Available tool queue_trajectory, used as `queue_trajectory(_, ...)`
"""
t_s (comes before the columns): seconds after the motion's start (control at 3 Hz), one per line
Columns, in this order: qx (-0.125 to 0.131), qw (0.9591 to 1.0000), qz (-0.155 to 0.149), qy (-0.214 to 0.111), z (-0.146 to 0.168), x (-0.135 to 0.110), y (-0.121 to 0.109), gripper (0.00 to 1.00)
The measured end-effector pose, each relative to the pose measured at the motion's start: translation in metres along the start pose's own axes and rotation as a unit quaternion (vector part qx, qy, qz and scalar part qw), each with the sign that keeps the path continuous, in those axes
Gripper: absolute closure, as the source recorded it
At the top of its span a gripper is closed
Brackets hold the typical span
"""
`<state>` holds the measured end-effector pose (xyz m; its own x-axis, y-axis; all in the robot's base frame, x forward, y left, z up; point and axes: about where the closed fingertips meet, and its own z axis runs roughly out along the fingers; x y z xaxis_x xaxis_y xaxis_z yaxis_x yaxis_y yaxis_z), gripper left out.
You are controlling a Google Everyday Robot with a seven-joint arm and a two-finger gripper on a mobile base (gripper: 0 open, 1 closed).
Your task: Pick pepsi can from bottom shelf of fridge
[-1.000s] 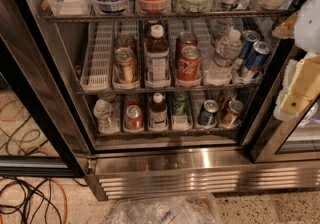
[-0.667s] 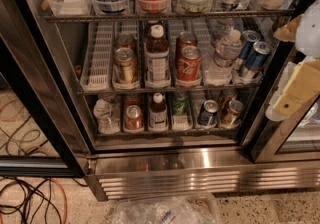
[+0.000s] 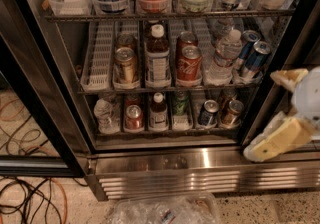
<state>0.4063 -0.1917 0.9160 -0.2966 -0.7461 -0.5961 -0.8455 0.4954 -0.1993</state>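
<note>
The fridge stands open in the camera view, with wire racks and a ribbed steel base panel. On the bottom shelf the pepsi can stands upright, short and dark blue with a silver top, in the lane second from the right. My gripper is at the right edge, in front of the right door frame. It is to the right of the can and apart from it. Its cream fingers are spread open and hold nothing.
Next to the pepsi can stand a brown can on its right and a green bottle on its left. Further left are a dark bottle, a red can and a clear bottle. Cables and crumpled plastic lie on the floor.
My gripper has moved down and to the left, closer to the bottom shelf's level. The cans and bottles have not moved.
</note>
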Motion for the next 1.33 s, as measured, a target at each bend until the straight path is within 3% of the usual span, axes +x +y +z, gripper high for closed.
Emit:
queue_trajectory(0.33,0.017,0.9993,0.024,-0.024,0.005,0.02,0.008,0.0)
queue_trajectory(0.67,0.017,0.9993,0.025,-0.024,0.005,0.02,0.008,0.0)
queue_trajectory(1.0,0.026,0.9967,0.061,-0.047,0.014,0.016,0.004,0.0)
queue_trajectory(1.33,0.044,0.9861,0.132,-0.091,0.035,0.005,0.0,0.0)
